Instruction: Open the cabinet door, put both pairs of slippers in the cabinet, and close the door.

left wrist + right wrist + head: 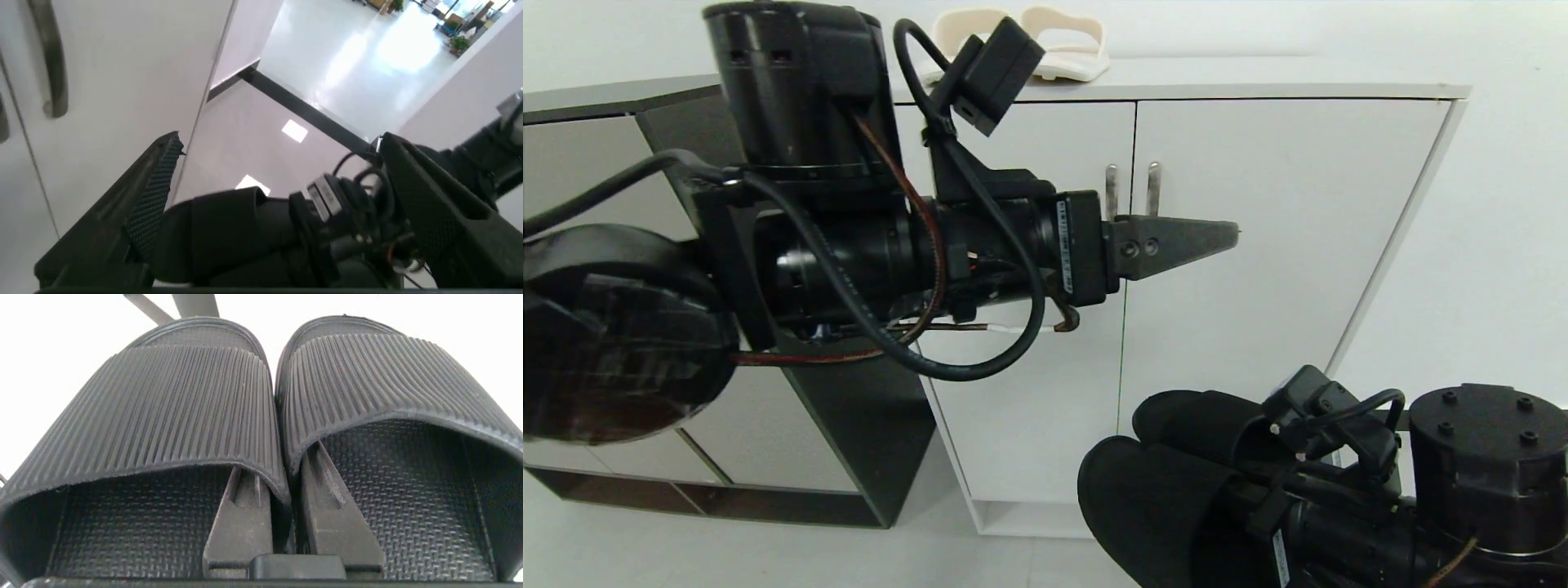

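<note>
My right jaws pinch the black slippers (196, 400) by their adjoining walls, so both travel together. My left jaws, spread, hang near a door handle (1152, 189), ready for pulling.

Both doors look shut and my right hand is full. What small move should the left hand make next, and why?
Probably ease the open left hand forward onto the vertical metal bar handle of the white cabinet door. Both doors are closed, and the right hand holds the pair of black ribbed slippers, so opening comes first.
</note>
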{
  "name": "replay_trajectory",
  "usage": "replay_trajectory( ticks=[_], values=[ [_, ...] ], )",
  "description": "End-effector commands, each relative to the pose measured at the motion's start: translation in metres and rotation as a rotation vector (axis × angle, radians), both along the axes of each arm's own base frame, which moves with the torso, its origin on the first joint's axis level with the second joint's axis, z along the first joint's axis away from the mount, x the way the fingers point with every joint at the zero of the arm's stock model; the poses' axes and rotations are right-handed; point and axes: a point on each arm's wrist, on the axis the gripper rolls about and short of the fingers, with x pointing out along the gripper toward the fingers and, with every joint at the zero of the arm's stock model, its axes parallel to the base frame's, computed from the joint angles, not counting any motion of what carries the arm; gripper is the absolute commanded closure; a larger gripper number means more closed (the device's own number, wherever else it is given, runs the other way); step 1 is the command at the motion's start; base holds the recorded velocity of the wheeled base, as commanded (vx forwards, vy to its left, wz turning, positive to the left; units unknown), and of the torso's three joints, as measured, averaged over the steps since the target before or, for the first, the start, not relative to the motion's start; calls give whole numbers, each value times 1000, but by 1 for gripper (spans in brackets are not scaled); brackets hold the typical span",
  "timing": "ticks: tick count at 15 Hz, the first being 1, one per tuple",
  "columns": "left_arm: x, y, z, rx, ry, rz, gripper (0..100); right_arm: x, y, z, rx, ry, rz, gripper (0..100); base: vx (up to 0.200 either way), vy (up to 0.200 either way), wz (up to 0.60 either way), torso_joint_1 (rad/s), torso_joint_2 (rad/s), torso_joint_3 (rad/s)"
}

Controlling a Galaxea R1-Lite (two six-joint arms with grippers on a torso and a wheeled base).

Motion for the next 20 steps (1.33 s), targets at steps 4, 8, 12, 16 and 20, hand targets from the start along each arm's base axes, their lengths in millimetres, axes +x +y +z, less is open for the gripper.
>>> replay_trajectory(
  ticks=[4, 8, 12, 16, 20],
  values=[
    [24, -18, -4, 1, 3, 28, 0, 0, 0, 0, -1, 0, 1, 100, 0, 0, 0, 0, 0, 0],
    [43, -22, -6, 1, -4, 106, 0, 0, 0, 0, -1, 0, 1, 100, 0, 0, 0, 0, 0, 0],
    [59, -30, -9, -2, -7, 129, 0, 0, 0, 0, -1, 0, 1, 100, 0, 0, 0, 0, 0, 0],
    [73, -36, -12, -4, -9, 151, 0, 0, 1, -1, -2, 1, 1, 100, 0, 0, 0, 0, 0, 0],
    [84, -40, -16, -4, -11, 186, 0, 0, 1, -1, -2, 1, 1, 100, 0, 0, 0, 0, 0, 0]
  ],
)
